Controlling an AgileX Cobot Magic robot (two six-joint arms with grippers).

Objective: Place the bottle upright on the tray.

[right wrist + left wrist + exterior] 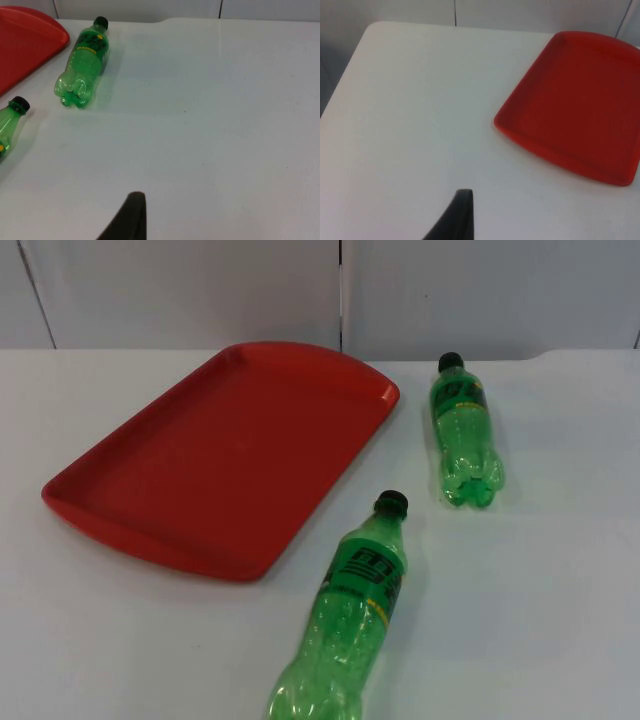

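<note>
Top view first: red tray (215,455) sits empty on the white table (560,580), toward the left arm's side. 2 green bottles lie on their sides on the tabletop, both off the tray. Far bottle (464,435) lies near the tray's right end, black cap toward the grey wall (200,290), base toward the camera. Near bottle (345,625) lies just beside the tray's near right edge, cap pointing up-table, base running out of frame. Neither touches the tray as far as I can see.

Left wrist view: 1 black fingertip of the left gripper (456,215) hangs over bare table, well apart from the tray (580,100); can't tell whether its fingers are apart or together. This arm looks like it's waiting.

Right wrist view: fingertip of the right gripper (131,215) is over bare table, well apart from the far bottle (82,62); the near bottle's cap and neck (12,117) show too, plus a tray corner (30,35). Finger state: can't tell here either.

Step in hand, I'd judge: the very start, approach not yet made, nothing gripped. Next move likely calls for the right arm to reach 1 bottle, grasp across the body, tip it cap-up, then set the base flat inside the tray's rim. Round, smooth plastic could roll or slip.

Surface is smooth, plain white; wall panels w/ vertical seams close the back.
</note>
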